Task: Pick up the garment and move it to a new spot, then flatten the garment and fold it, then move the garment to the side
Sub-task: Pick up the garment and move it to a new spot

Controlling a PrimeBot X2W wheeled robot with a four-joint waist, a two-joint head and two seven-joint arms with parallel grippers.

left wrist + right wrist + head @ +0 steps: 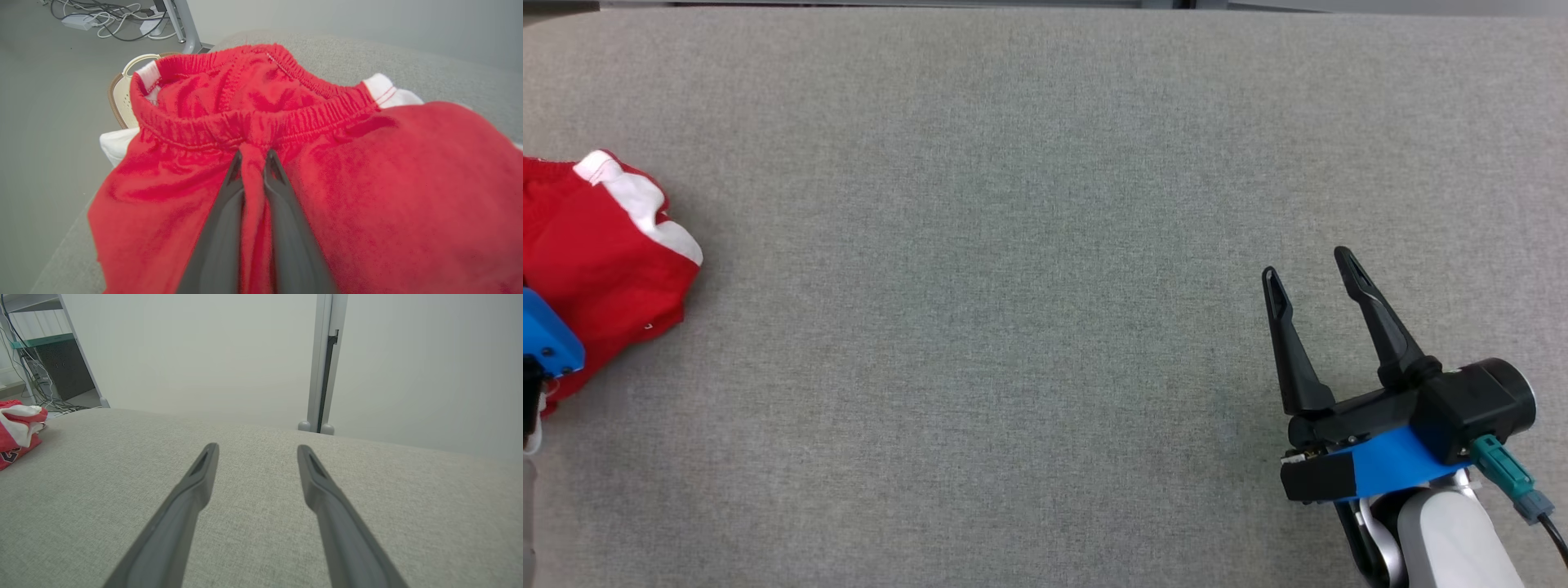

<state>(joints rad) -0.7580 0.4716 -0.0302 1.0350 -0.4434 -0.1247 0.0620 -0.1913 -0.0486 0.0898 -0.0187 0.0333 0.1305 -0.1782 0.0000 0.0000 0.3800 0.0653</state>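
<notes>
The garment is a pair of red shorts with white side stripes, bunched at the far left edge of the grey table. In the left wrist view the garment lies close up, elastic waistband toward the top, and my left gripper is shut on a pinched fold of red cloth just below the waistband. In the head view just the left gripper's blue mount shows at the left edge, over the garment. My right gripper stands open at the lower right above bare table, far from the garment. Its fingers hold nothing.
A cream plastic basket stands on the floor beyond the table's edge behind the garment. Cables and a power strip lie on the floor farther back. A metal post rises behind the table's far edge.
</notes>
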